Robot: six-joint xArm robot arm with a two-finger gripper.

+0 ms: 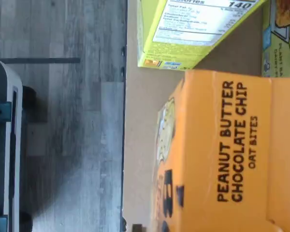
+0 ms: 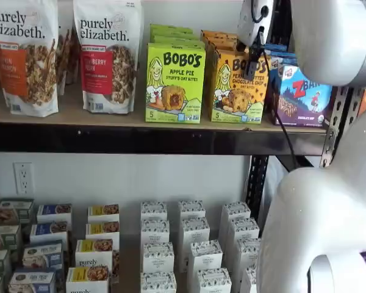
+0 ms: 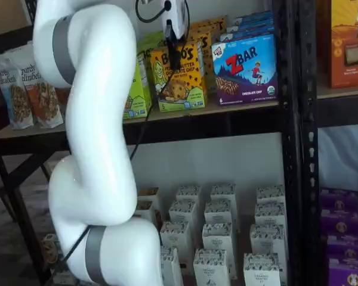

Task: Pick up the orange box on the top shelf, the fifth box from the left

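One orange box (image 2: 238,82) stands upright at the front edge of the top shelf (image 2: 110,116), between a green box (image 2: 174,82) and a blue box (image 2: 302,94). Whether the gripper (image 2: 254,58) over its front holds it, I cannot tell.

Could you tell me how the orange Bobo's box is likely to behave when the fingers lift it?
The orange box is a flat-sided carton, so probably stiff but crushable. It looks light, being oat bites. Upright on the top shelf, it might tip if nudged.
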